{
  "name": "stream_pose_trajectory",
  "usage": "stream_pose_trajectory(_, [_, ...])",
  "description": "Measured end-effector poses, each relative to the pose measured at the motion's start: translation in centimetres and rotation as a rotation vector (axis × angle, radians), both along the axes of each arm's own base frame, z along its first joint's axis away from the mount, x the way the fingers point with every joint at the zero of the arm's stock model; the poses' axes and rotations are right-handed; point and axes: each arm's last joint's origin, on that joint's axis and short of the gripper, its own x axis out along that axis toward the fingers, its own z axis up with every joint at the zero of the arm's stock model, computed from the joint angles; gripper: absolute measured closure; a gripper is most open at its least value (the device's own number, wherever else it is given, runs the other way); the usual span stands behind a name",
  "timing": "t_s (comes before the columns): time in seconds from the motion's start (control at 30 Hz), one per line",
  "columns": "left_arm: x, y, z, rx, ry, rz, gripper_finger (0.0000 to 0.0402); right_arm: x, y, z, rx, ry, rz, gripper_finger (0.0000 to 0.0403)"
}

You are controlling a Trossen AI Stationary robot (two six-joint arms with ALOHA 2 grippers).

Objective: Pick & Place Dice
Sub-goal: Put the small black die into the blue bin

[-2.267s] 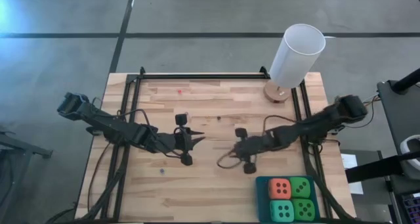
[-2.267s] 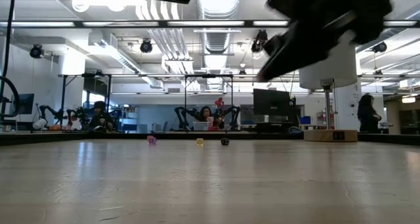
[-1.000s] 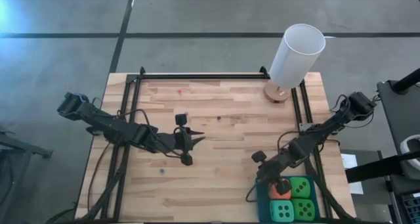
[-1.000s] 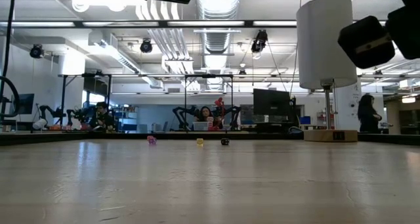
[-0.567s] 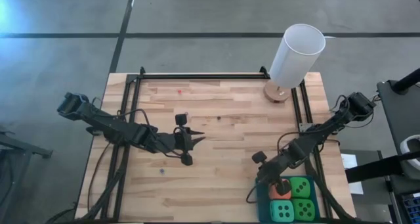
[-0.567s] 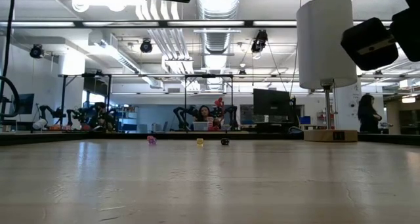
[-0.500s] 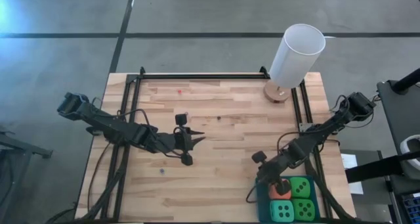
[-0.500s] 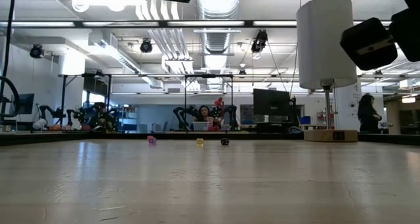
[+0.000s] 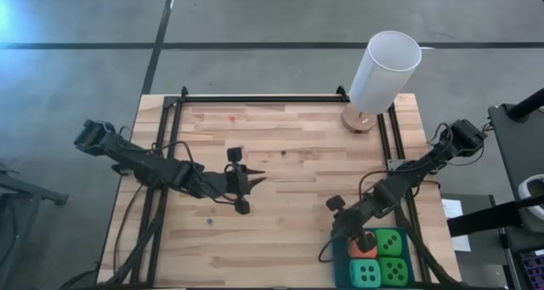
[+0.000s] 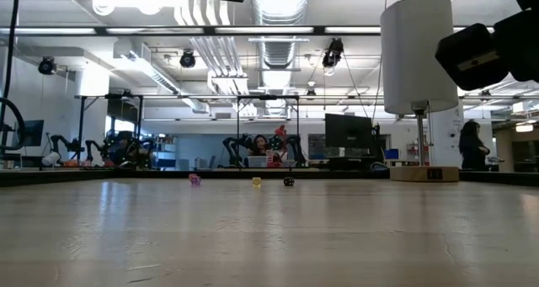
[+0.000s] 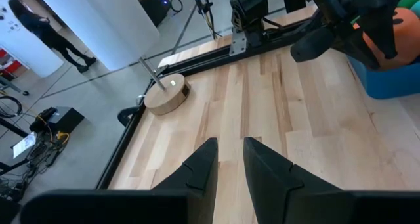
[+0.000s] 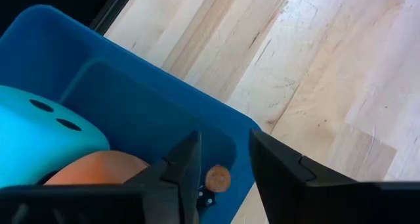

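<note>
A blue tray at the table's near right corner holds the dice in a square block: an orange-red die, two green dice and a turquoise die. My right gripper slants down over the tray's far left corner. Its fingers stand apart with tray floor and a small brown disc between them. In the right wrist view the orange-red die lies beside one finger, next to the turquoise die. My left gripper hangs over the table's middle, with a narrow bare gap between its fingers. My right gripper has one finger inside the tray, right beside the orange-red die's side. Whether it touches the die I cannot tell. Nothing is pinched between the two fingers.
A tall white cylinder stands on a round wooden foot at the far right corner. Black rails run along the table's far, left and right sides. A small brown disc lies in the tray. Bare wood lies between the arms.
More than a second ago my right gripper went from the table's middle toward the near right corner, to the tray. In the last second both arms and all the dice have kept still.
</note>
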Motion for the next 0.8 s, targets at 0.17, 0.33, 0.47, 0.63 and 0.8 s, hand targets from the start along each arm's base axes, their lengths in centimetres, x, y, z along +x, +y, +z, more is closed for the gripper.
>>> stream_pose_trajectory(0.17, [0.0,0.0,0.0,0.0,0.0,0.0,0.0323,0.0,0.0,0.1,-0.009,-0.015,0.023,0.0265])
stream_pose_trajectory(0.33, [0.0,0.0,0.0,0.0,0.0,0.0,0.0323,0.2,0.1,0.8,0.004,-0.034,0.022,0.0265])
stream_pose_trajectory(0.47, [0.0,0.0,0.0,0.0,0.0,0.0,0.0323,0.8,0.4,1.8,0.005,-0.079,0.04,0.0274])
stream_pose_trajectory(0.63, [0.0,0.0,0.0,-0.001,0.0,0.0,0.0323,1.6,0.3,3.5,-0.102,-0.181,0.004,0.0282])
stream_pose_trajectory(0.8, [0.0,0.0,0.0,-0.001,0.0,0.0,0.0323,2.8,-1.0,4.4,-0.231,-0.271,-0.093,0.0277])
